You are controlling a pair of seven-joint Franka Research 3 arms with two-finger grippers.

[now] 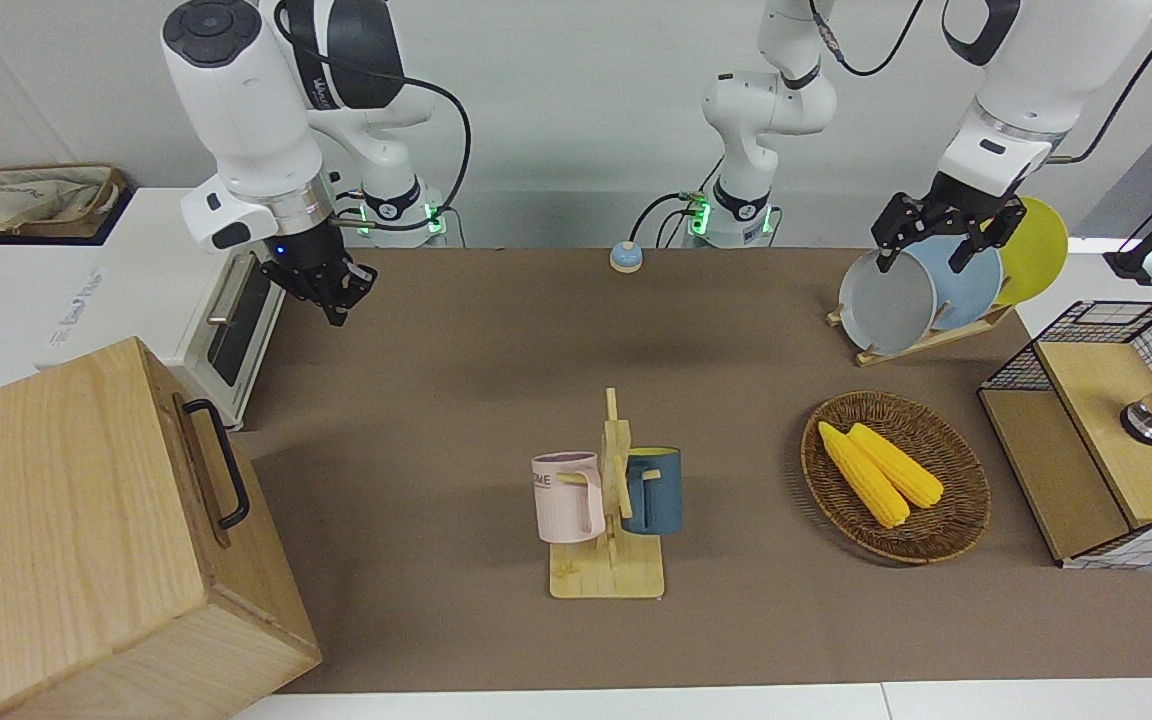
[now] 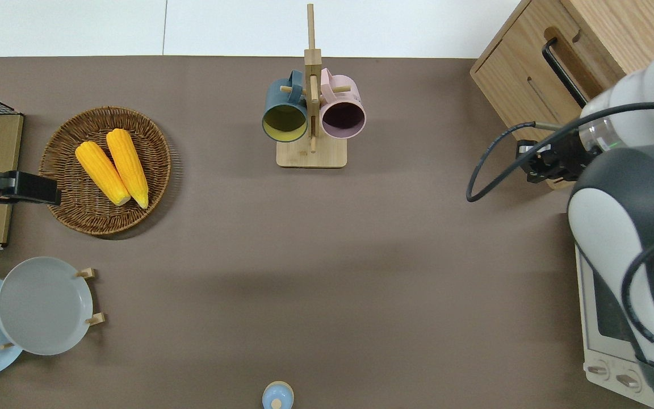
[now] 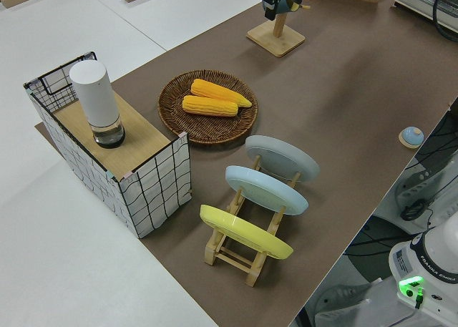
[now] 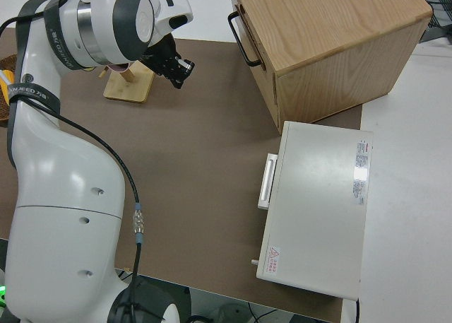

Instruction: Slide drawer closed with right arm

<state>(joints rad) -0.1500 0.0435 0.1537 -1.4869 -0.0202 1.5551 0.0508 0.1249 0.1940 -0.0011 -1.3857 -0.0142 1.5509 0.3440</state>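
In the front view, your right arm's black two-finger gripper [image 1: 334,285] hangs empty near the pale-wood box cabinet [image 1: 66,520], whose pale-wood tray drawer [image 1: 198,462] with its black bar handle [image 1: 221,462] sits flush – judged already shut. The fingers are shut. The left arm waits near the plate rack.

Overhead, the gripper [image 2: 540,165] sits over the cabinet's [image 2: 537,62] corner nearer the robots, clear of the handle [image 2: 562,71].

In the right side view, a brown mat [image 4: 198,174] carries the cabinet [image 4: 332,47] – a white oven [image 4: 318,203] lies just beside it.
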